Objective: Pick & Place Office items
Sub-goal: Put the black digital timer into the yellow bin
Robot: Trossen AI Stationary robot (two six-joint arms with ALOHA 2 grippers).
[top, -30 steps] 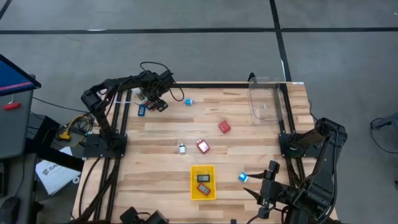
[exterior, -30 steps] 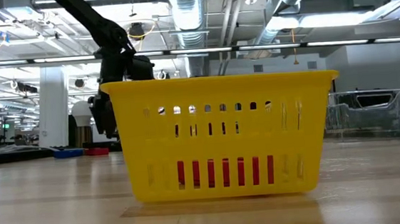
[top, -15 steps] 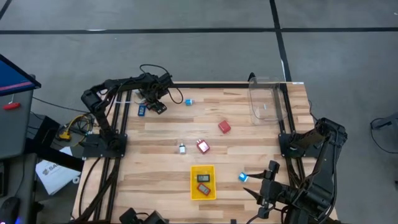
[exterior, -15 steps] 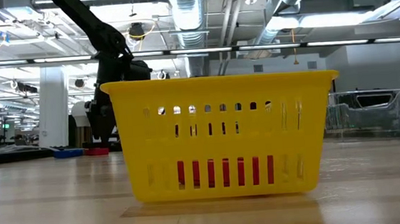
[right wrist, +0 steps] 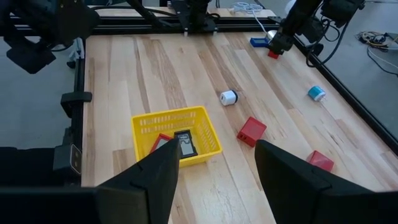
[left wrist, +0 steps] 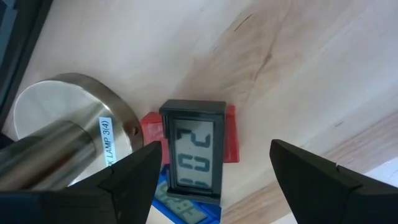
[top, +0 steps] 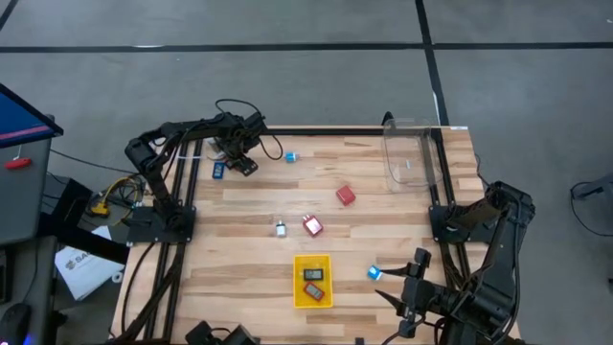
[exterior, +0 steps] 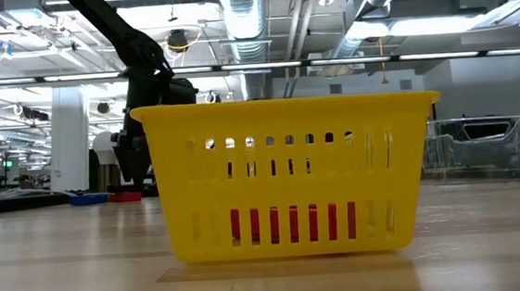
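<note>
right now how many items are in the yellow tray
2: a black display piece and a red flat piece side by side in the yellow tray, the red one nearer the edge of the table. Anything beneath them would be hidden.

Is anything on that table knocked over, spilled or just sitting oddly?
Nothing looks spilled or broken. One oddity: at the far left corner, a small black clock lies stacked on a red piece and a blue piece, against a round metal base. The left gripper hovers over it, jaws open.

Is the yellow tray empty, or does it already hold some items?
Not empty. The yellow tray holds two flat pieces: a black one and a red one, seen from above.
</note>
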